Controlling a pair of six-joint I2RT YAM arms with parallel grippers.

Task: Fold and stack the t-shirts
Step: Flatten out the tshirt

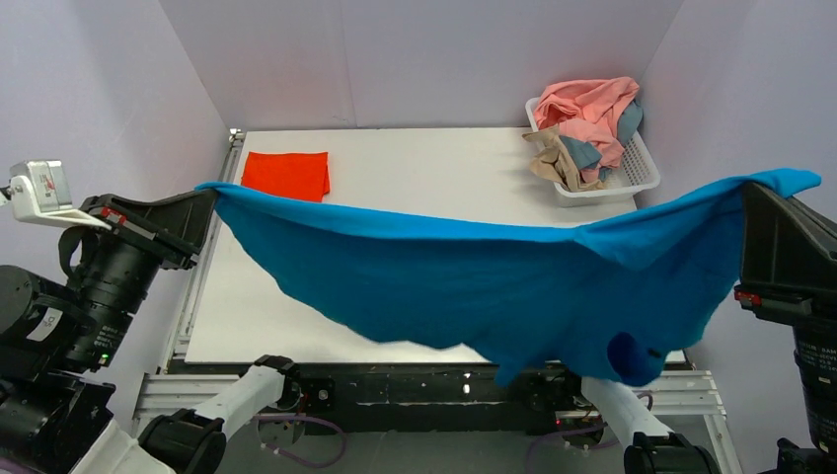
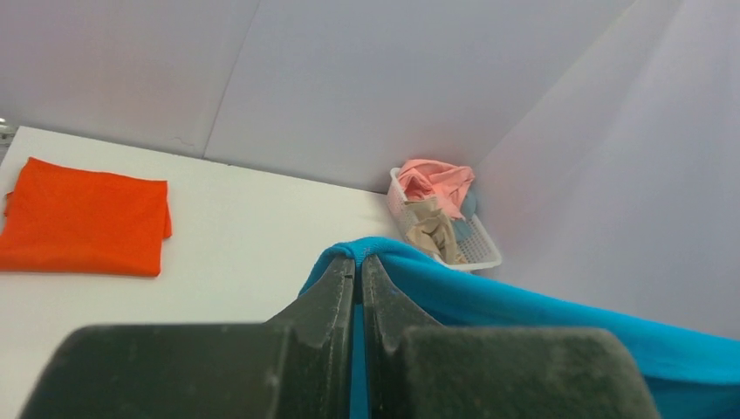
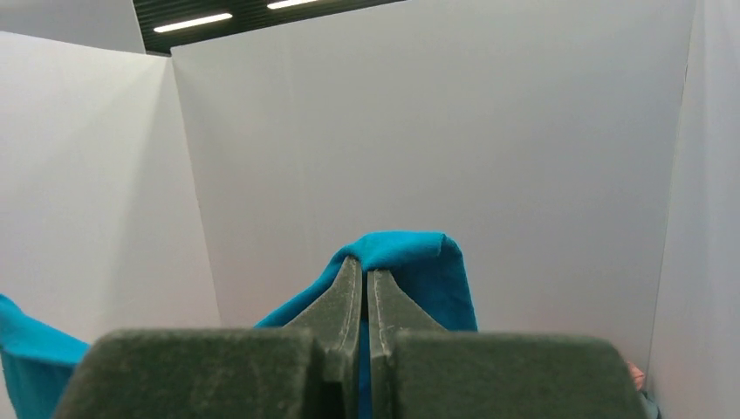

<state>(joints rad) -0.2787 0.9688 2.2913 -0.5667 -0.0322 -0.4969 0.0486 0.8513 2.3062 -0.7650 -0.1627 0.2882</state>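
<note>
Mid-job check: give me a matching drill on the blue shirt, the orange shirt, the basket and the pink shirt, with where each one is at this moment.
Things:
1. blue t-shirt
2. orange-red t-shirt
3. white basket
4. pink shirt

Places:
A. crumpled on top of the basket's pile
B. at the far right corner of the table
C. folded flat, far left of the table
D. stretched in the air between the left gripper and the right gripper

Pairs: 1-D, 2-C, 3-B, 4-A
</note>
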